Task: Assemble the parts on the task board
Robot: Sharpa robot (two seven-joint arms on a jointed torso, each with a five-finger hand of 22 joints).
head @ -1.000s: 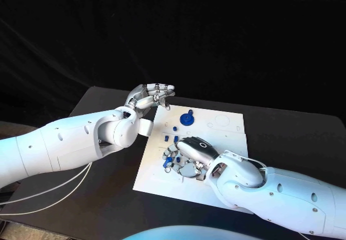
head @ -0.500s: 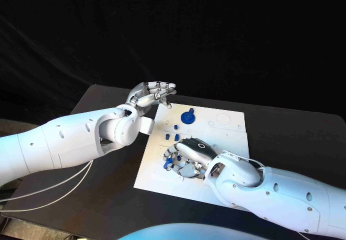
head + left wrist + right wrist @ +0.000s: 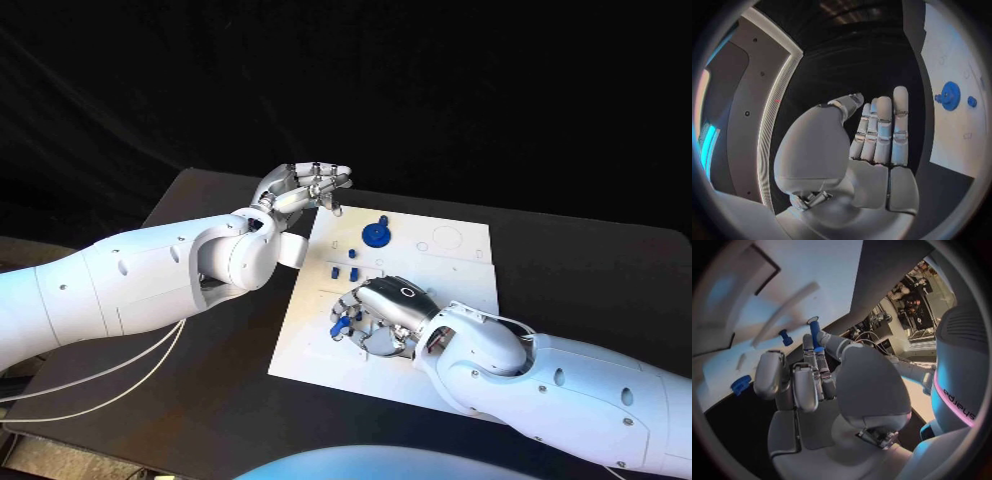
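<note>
The white task board [image 3: 450, 276] lies in the middle of the black table. A blue gear [image 3: 375, 236] [image 3: 949, 95] stands near its far edge, and small blue pegs [image 3: 343, 271] stand closer to the middle. My right hand [image 3: 378, 308] [image 3: 817, 390] is low over the board's near left part and pinches a blue peg [image 3: 815, 334] [image 3: 340, 325] between thumb and fingertips, its tip toward the board. My left hand [image 3: 306, 186] [image 3: 876, 140] is raised off the board's far left corner, fingers straight and side by side, holding nothing.
More small blue parts [image 3: 786, 337] [image 3: 740, 384] sit on the board close to my right hand. My right forearm [image 3: 548, 385] covers the board's near right corner. Bare black table [image 3: 591, 270] lies to the board's right.
My left hand has stayed where it was. My right hand stays at the same spot on the board, the blue peg shifting only slightly in its fingers.
</note>
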